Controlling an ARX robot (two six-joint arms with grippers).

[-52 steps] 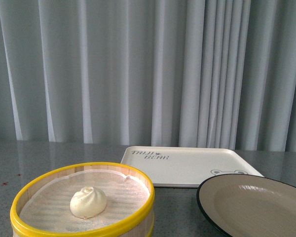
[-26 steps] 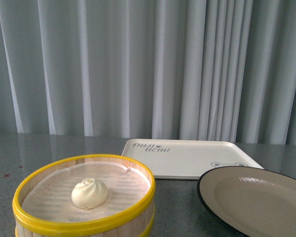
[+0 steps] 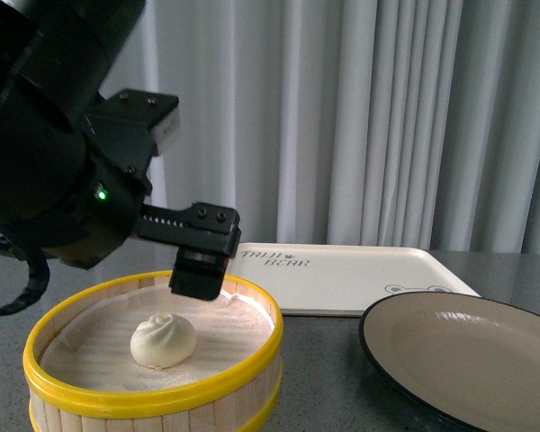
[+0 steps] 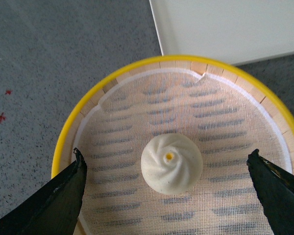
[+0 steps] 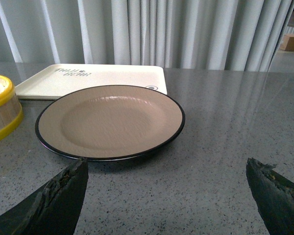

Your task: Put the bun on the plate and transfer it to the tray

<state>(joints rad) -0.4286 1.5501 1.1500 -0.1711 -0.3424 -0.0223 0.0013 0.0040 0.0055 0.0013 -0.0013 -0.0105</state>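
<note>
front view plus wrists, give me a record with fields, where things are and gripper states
bun: in the steamer basket, on its cloth liner, not held
plate: empty, on the table right of the steamer basket
tray: empty, behind steamer basket and plate
left gripper: open, hovers over the bun, fingers either side, no contact
right gripper: open, low near the plate, holding nothing
task step: bun not yet on plate

The left tool (image 3: pixel 198 273) has come into view, jaws spread, above the bun (image 3: pixel 163 340).
</note>
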